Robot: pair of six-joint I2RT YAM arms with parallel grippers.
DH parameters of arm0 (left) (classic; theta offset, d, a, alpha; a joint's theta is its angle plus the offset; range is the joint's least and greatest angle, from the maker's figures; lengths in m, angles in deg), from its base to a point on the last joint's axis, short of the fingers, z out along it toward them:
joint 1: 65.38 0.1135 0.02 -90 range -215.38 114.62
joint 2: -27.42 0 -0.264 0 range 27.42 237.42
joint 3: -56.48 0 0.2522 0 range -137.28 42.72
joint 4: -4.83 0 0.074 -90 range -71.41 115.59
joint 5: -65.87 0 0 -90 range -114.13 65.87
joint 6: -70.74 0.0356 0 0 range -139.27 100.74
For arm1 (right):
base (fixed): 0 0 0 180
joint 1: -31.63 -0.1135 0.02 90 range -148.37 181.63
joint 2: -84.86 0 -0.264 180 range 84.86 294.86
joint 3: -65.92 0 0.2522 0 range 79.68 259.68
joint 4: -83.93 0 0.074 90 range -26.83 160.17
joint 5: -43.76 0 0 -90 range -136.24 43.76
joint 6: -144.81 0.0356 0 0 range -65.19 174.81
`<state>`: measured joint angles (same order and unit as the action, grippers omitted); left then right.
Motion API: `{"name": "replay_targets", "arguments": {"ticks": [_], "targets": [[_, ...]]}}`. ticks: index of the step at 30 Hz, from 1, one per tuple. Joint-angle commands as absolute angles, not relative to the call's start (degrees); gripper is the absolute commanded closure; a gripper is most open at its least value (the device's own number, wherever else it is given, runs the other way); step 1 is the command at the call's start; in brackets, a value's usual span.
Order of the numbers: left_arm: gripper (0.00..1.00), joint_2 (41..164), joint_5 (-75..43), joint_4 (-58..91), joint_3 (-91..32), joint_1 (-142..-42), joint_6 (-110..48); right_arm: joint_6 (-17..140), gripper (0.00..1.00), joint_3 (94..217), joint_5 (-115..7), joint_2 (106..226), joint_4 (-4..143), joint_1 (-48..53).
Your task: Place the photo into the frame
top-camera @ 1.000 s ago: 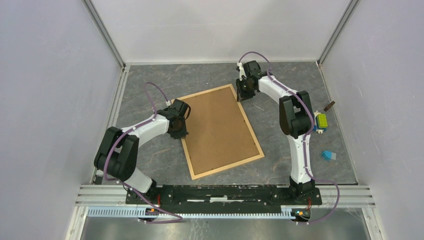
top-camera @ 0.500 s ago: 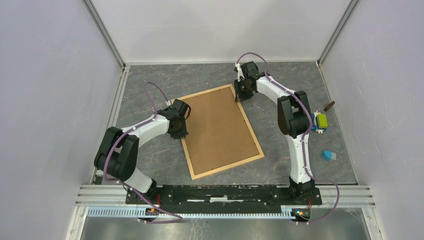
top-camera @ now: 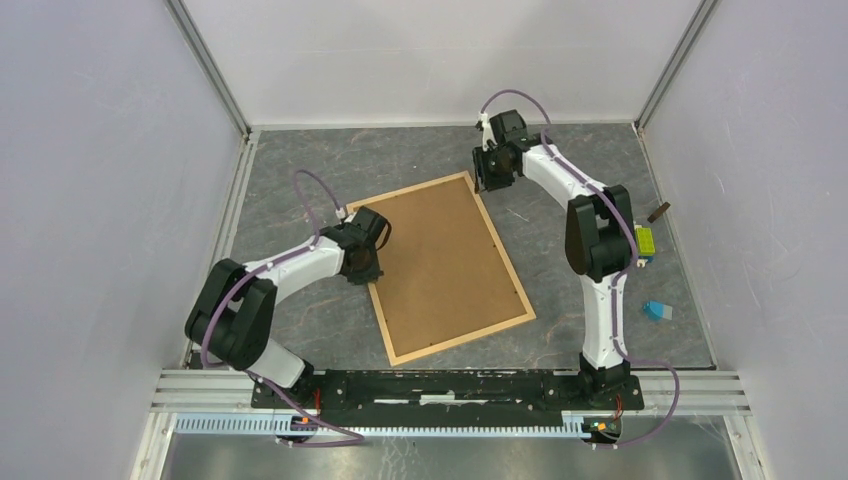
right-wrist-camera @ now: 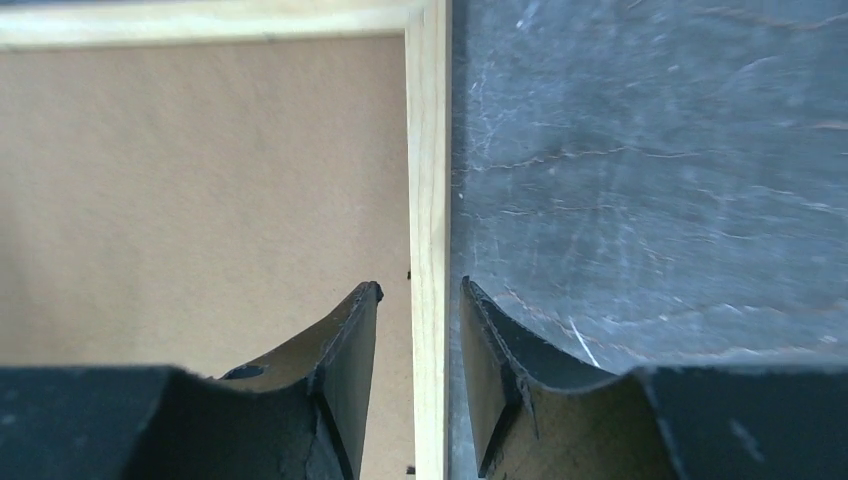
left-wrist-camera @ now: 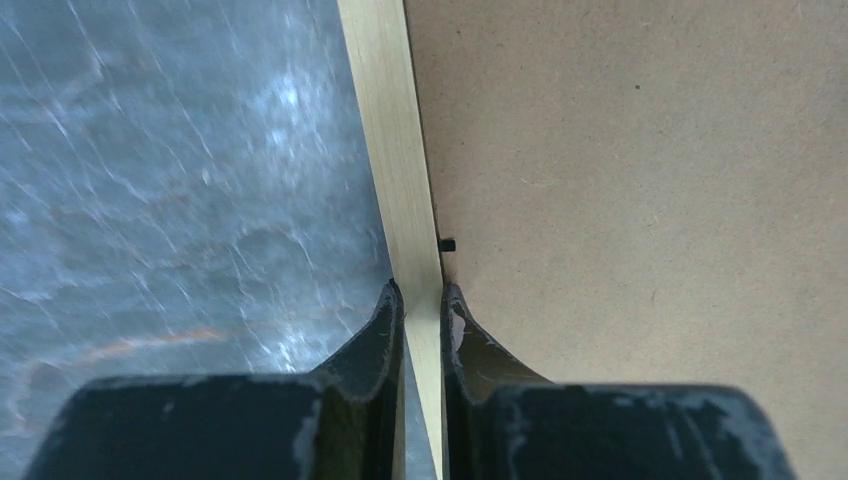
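The frame [top-camera: 465,335], thin light wood, lies flat on the grey table with a plain brown backing board [top-camera: 445,260] facing up. The photo is hidden. My left gripper [top-camera: 372,270] is at the frame's left rail; in the left wrist view the gripper [left-wrist-camera: 421,295] is shut on that rail [left-wrist-camera: 390,150], both fingers pressing it. My right gripper [top-camera: 487,182] is at the far right corner; in the right wrist view the gripper [right-wrist-camera: 420,290] straddles the right rail [right-wrist-camera: 428,150] with a gap on each side, so it is open.
A yellow-green block [top-camera: 645,242] sits beside the right arm. A small blue piece [top-camera: 657,311] and a small brown object [top-camera: 658,212] lie near the right wall. A thin sliver [top-camera: 517,213] lies right of the frame. Walls close three sides.
The frame has shifted to the right and turned slightly. My left gripper moved right and nearer with the rail. My right gripper rose a little at the far corner.
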<state>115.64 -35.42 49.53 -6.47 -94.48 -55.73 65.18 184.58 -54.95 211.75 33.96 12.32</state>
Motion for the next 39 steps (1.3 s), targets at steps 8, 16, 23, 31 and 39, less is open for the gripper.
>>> {"name": "replay_targets", "arguments": {"ticks": [8,16,23,31,39], "targets": [[0.98,105.89,-34.66,51.09,1.37,-96.66,-73.12,63.00,0.64,182.35,-49.43,204.98,33.14,11.64],[0.98,104.08,-35.36,49.41,3.91,-96.71,-75.51,60.82,0.62,183.06,-42.75,208.37,31.05,6.22],[0.98,102.67,-38.90,51.24,3.74,-98.96,-75.51,61.10,0.65,183.09,-40.85,211.57,30.29,4.02],[0.98,103.18,-39.78,51.34,3.17,-99.83,-75.25,61.18,0.69,181.85,-37.69,210.68,30.97,3.60],[0.98,103.09,-40.40,51.40,3.50,-99.87,-75.07,61.48,0.73,184.13,-37.98,212.01,30.42,3.63]]}}
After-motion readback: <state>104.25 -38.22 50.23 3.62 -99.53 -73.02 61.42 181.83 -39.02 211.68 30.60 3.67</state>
